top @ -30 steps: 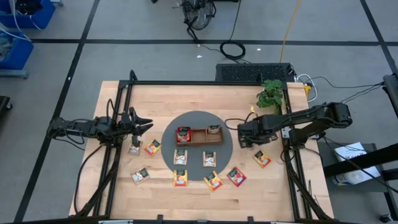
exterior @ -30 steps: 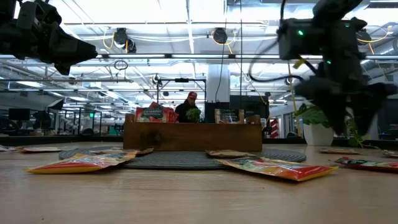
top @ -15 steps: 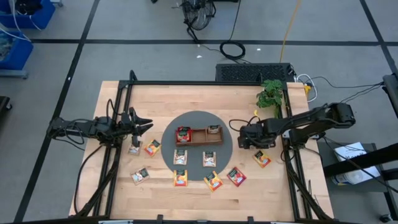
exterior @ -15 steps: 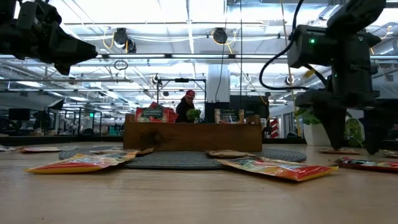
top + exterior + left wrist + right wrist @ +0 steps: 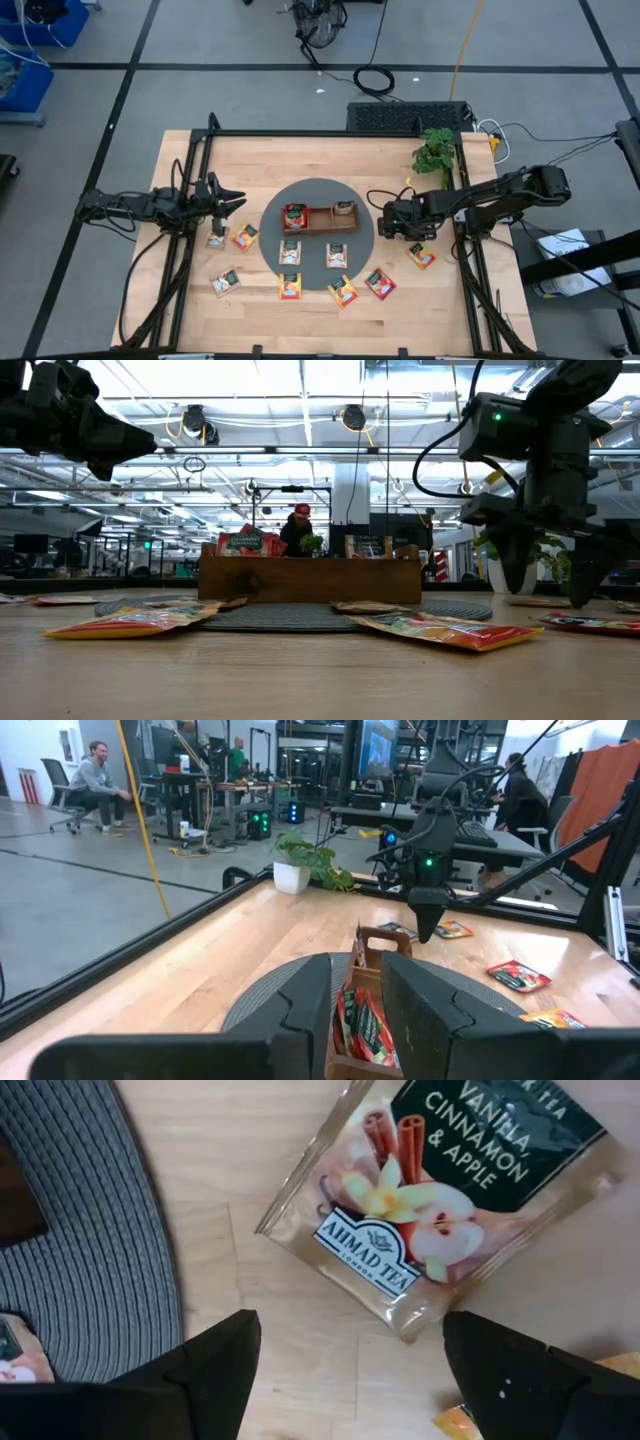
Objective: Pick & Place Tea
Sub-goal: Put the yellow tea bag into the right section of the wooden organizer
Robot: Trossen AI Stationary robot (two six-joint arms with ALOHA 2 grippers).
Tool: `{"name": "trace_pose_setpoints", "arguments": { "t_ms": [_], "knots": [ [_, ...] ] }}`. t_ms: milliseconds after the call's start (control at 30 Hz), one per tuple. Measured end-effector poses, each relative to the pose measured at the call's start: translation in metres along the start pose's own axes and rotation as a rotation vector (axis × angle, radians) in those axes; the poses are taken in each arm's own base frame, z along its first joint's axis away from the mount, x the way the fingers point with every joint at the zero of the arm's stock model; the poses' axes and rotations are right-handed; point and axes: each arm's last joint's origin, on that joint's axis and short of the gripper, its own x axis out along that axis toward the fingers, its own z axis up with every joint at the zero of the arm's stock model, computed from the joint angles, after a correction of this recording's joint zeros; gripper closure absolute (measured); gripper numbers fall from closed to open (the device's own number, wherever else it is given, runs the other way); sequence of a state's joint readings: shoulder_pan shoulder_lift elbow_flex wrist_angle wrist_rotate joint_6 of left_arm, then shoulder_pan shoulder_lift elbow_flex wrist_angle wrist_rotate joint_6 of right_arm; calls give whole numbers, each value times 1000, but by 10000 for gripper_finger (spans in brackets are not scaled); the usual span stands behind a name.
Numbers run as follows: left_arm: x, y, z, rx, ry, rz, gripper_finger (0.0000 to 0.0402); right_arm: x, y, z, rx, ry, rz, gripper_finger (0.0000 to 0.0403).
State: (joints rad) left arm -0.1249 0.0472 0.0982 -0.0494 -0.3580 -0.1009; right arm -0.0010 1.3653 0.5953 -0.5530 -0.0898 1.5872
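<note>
Square tea packets lie flat on the wooden table and grey round mat: whitish ones (image 5: 290, 252) (image 5: 338, 256), orange ones (image 5: 245, 237) (image 5: 290, 287), a red one (image 5: 380, 284). The brown tray (image 5: 320, 217) holds a red packet (image 5: 294, 214) in its left compartment and a whitish one (image 5: 344, 208) in its right. My right gripper (image 5: 396, 224) (image 5: 550, 580) is open and points down just off the mat's right edge. A whitish packet (image 5: 450, 1190) lies flat under it; my right gripper (image 5: 350, 1380) stands above the packet's edge without touching. My left gripper (image 5: 228, 197) (image 5: 362, 1010) waits open, left of the mat.
A potted plant (image 5: 434, 152) stands at the table's far right. A black frame rail (image 5: 330, 133) runs along the far edge, with more rails down both sides. An orange packet (image 5: 421, 256) lies near the right gripper. People sit in the room beyond (image 5: 98, 782).
My right gripper has come down toward the table beside the mat's right edge, shifting slightly toward the near edge; its open fingers now hang close over the wood. The left arm and all packets have stayed where they were.
</note>
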Motion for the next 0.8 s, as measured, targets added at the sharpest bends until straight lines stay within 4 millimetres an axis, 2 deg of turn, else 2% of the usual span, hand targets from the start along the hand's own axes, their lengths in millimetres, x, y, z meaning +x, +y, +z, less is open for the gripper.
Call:
{"name": "trace_pose_setpoints", "arguments": {
  "t_ms": [500, 800],
  "knots": [
    [0, 0, 0, 0, 0, 0, 309, 0, -4, 9, 5, -112, -35, 113],
    [0, 0, 0, 0, 0, 0, 309, -1, -6, 19, 0, -101, -54, 108]
  ]
}}
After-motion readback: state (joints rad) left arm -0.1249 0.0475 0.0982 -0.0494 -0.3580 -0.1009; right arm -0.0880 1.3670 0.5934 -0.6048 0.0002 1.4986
